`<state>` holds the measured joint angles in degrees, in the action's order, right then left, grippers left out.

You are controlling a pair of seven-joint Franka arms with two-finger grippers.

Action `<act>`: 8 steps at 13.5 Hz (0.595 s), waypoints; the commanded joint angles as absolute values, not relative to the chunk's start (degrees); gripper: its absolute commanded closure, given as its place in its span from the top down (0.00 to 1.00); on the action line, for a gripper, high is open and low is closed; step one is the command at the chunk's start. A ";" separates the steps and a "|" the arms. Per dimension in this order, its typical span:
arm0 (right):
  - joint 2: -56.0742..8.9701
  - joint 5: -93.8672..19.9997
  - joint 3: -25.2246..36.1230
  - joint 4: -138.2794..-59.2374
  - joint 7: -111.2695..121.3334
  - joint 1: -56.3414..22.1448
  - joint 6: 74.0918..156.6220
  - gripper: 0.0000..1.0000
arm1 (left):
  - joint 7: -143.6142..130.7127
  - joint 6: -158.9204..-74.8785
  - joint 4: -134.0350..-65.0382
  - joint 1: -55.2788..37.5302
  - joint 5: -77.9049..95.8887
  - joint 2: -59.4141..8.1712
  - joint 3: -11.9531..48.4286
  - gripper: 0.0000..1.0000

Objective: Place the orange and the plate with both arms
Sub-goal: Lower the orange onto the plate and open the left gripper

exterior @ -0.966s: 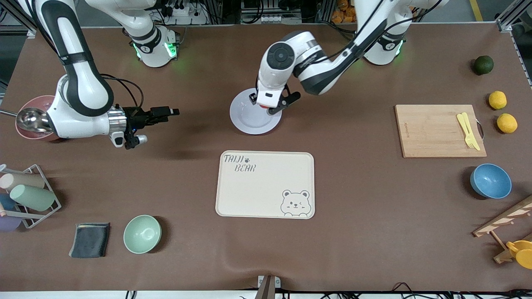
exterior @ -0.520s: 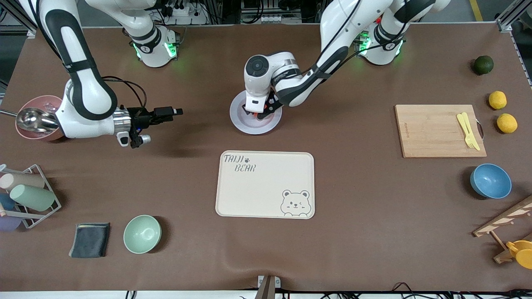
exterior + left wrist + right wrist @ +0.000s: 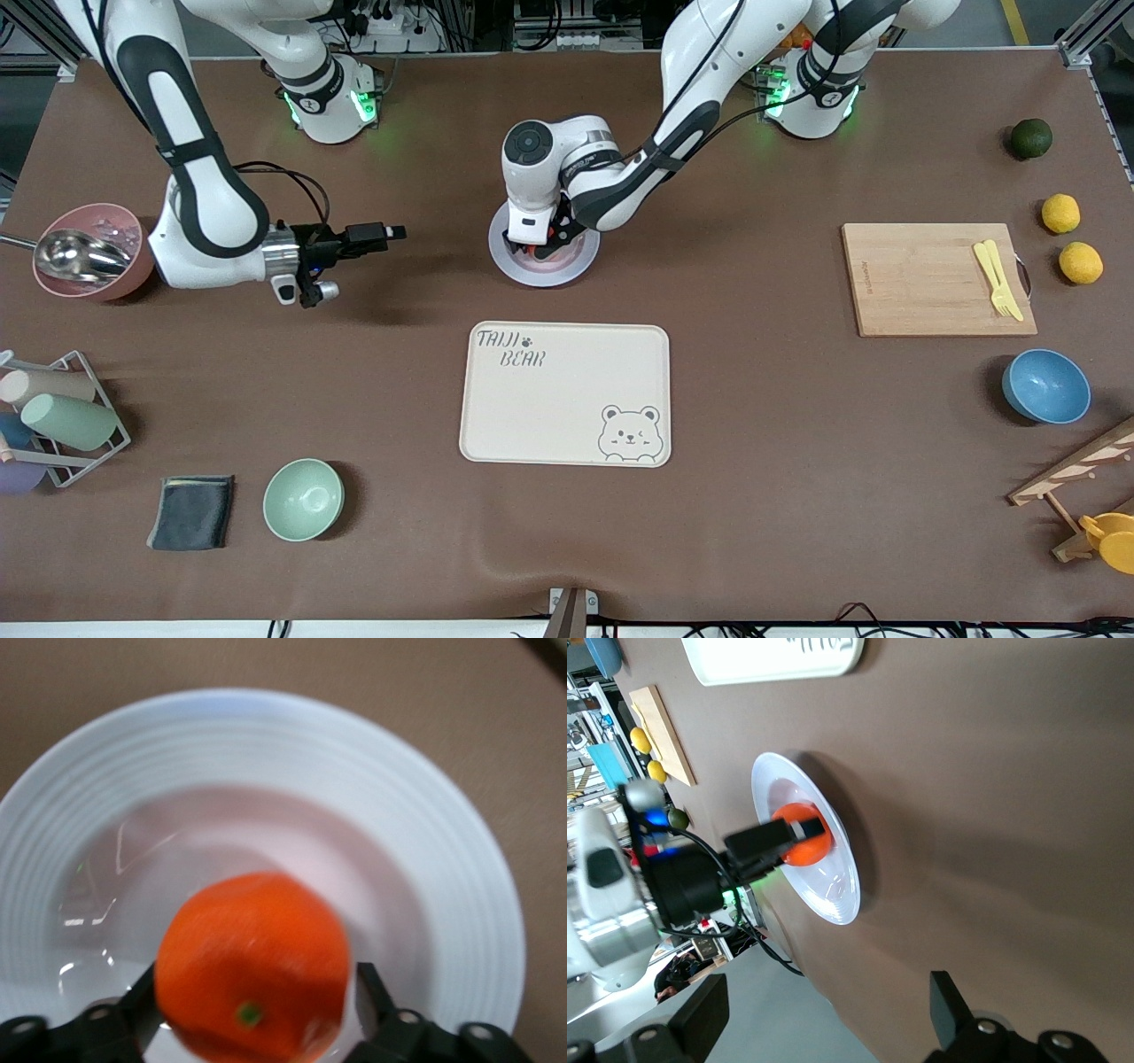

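Observation:
The pale plate (image 3: pixel 532 270) lies on the brown table, farther from the front camera than the cream tray. My left gripper (image 3: pixel 539 248) is down over it and hides most of it. In the left wrist view the orange (image 3: pixel 252 961) sits in the plate's well (image 3: pixel 266 744) between the fingers of my left gripper (image 3: pixel 255 979), which stands open, with a sliver of plate showing beside one finger (image 3: pixel 368 988). My right gripper (image 3: pixel 394 234) hovers open and empty toward the right arm's end, pointing at the plate (image 3: pixel 833 895) and orange (image 3: pixel 799 849).
A cream bear tray (image 3: pixel 567 394) lies nearer the front camera than the plate. Toward the left arm's end are a cutting board (image 3: pixel 930 279) with a yellow fork (image 3: pixel 997 279), lemons (image 3: pixel 1060 213), a dark green fruit (image 3: pixel 1030 138) and a blue bowl (image 3: pixel 1045 385). Toward the right arm's end are a pink bowl (image 3: pixel 89 257), a cup rack (image 3: pixel 53 416) and a green bowl (image 3: pixel 303 499).
The left arm came down onto the plate with the orange, and its fingers have parted from the fruit. The right gripper slid a little toward the plate.

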<state>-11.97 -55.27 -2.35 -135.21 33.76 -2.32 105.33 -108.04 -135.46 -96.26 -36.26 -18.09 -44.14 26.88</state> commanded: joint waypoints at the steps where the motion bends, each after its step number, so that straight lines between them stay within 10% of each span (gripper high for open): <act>1: -12.13 -60.10 -2.20 -137.54 35.42 -5.43 106.87 1.00 | -109.34 -131.07 -91.51 -34.98 -19.51 -42.72 26.81 1.00; 8: -12.04 -62.74 -2.29 -140.36 37.25 -10.98 114.86 1.00 | -96.81 -109.53 -84.73 -27.36 -16.00 -24.81 27.42 1.00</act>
<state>-12.67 -59.71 -2.52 -138.42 34.63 -8.85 112.34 -102.66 -112.96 -82.84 -31.05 -17.61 -30.50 27.09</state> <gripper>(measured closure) 0.000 0.000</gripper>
